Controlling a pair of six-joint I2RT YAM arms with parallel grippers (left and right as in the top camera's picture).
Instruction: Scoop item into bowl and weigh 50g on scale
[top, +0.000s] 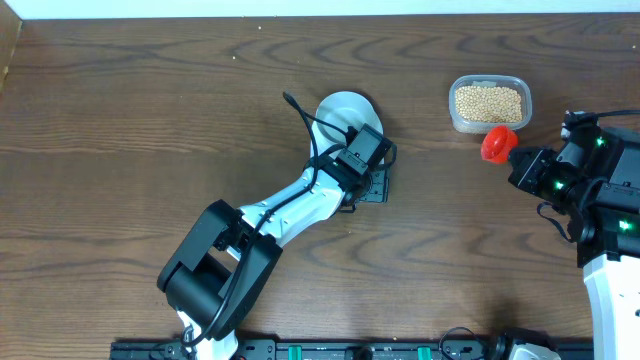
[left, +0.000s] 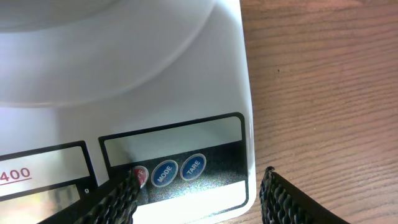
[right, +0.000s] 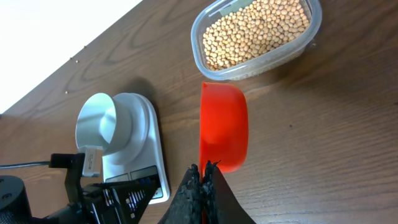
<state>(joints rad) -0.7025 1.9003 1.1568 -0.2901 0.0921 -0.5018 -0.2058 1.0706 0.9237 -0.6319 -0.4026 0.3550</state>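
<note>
Beans were found in the tub; the bowl on the scale held none. Left gripper, fingers apart, was set at the buttons, so taring was judged in hand. Right gripper was clamped on the scoop, to be dipped next.

Bare table lies between the scale and the bean tub; the left arm blocks the scale's front.

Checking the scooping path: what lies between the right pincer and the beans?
Only the red scoop, held by the right pincer, just short of the tub of beans; seen in the right wrist view.
</note>
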